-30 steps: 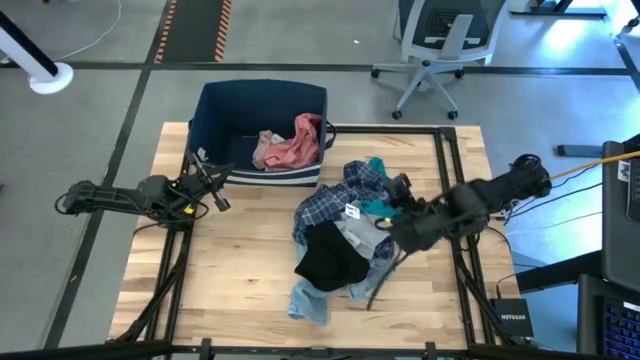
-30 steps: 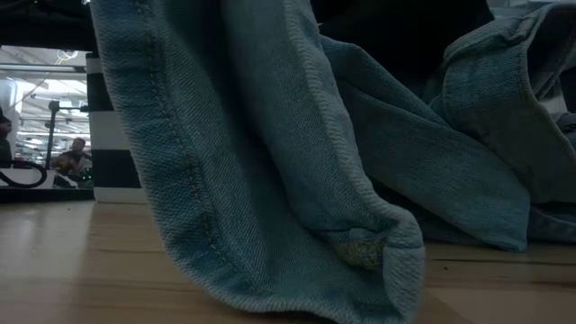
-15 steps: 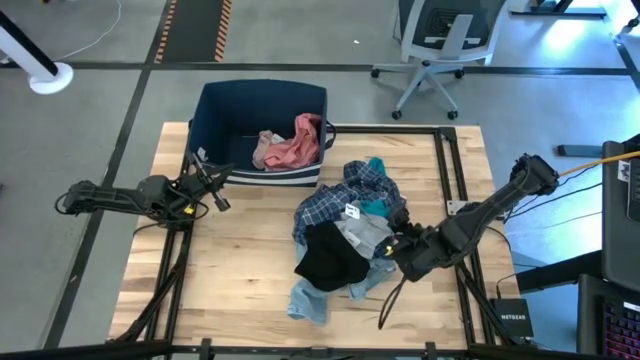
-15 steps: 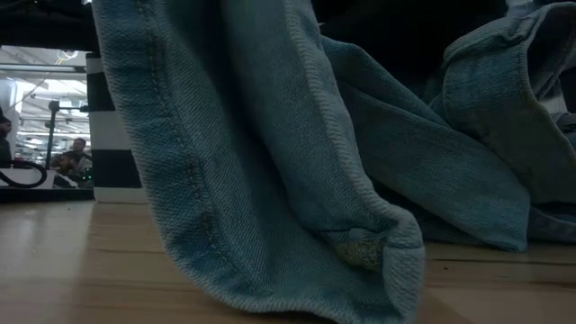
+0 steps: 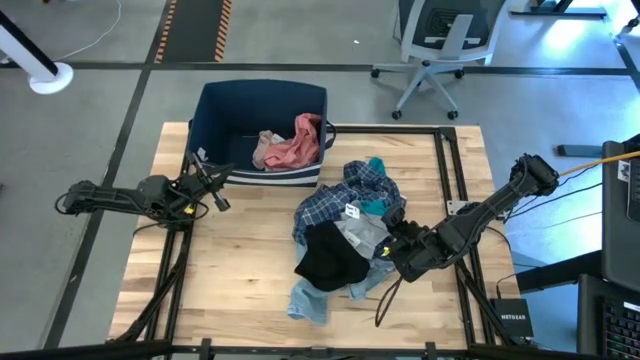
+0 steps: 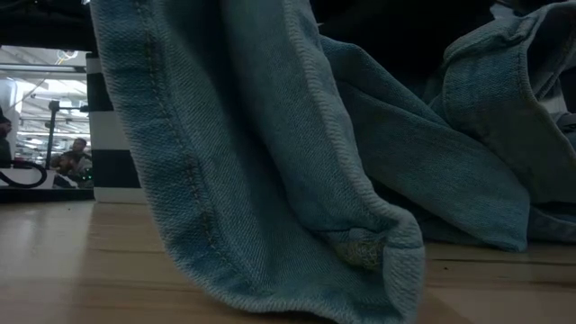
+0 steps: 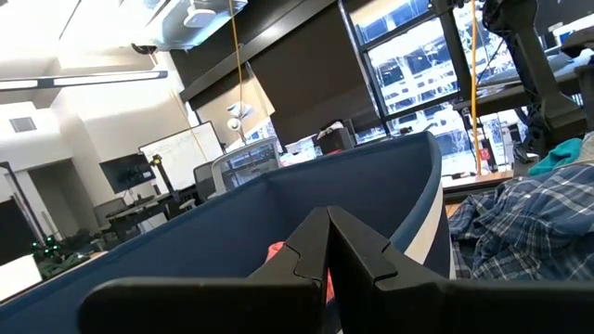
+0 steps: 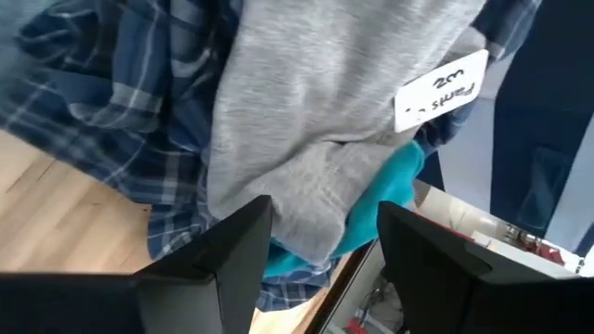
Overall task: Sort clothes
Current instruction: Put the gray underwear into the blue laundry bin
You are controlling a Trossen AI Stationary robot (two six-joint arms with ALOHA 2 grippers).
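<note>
Clothes point(image 5: 340, 235): loose heap at mid-table, just in front of bin point(image 5: 262, 100); plaid shirt point(image 5: 322, 205) on top toward the bin, black piece point(image 5: 328, 258) in the middle, grey garment point(image 8: 334, 121) with paper tag point(image 8: 444, 90) beside it, teal item point(image 5: 375, 205) at the right edge, jeans point(image 6: 270, 180) lowest, trailing to the near edge; pink top point(image 5: 298, 145) already in the bin. Handling, judged: soft, light, limp, tangled; likely to drag neighbours along; best pinched at a raised fold or hem, jeans heaviest. Right gripper point(image 8: 320, 246): well above the heap's right edge, arm stretched across, fingers apart above a grey and teal fold, not yet closed. Left gripper point(image 7: 327, 246): parked by the bin's left corner, fingers together, holding nothing.
</note>
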